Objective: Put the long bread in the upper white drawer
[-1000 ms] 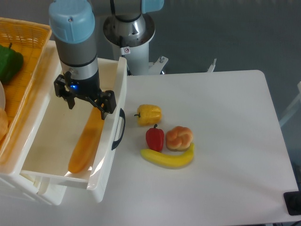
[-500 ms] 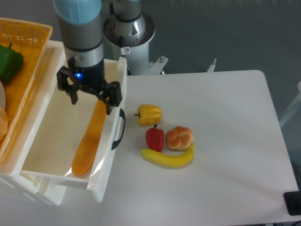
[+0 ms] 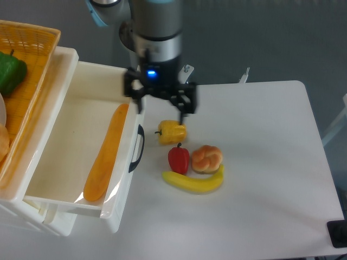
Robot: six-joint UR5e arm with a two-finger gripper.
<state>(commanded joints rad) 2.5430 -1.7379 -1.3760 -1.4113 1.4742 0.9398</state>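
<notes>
1. Comparing with half a second ago, you will see the gripper (image 3: pixel 161 102) has left the upper white drawer (image 3: pixel 65 135): it then stood over the drawer's right side, above the bread's far end, and it now hangs over the drawer's front wall and the table (image 3: pixel 260 162), near the yellow pepper (image 3: pixel 172 131).
2. Its jaws stand spread wide, one finger (image 3: pixel 135 93) by the drawer's front wall and the other out over the table above the yellow pepper, and you can see nothing held between them.
3. The long bread (image 3: pixel 105 153) lies free in the drawer, along its right side just behind the front wall, with one rounded end toward the far edge and the other toward the near corner. It has scarcely shifted from half a second ago.
4. The drawer is pulled out, its dark handle (image 3: pixel 139 148) facing the table.
5. On the table you have the same group as before, unmoved: the yellow pepper, a red pepper (image 3: pixel 179 158), a round bun (image 3: pixel 207 158) and a banana (image 3: pixel 194 182) curled under the bun.
6. At the left, the woven basket (image 3: pixel 27 65) holds a green pepper (image 3: pixel 11 72).
</notes>
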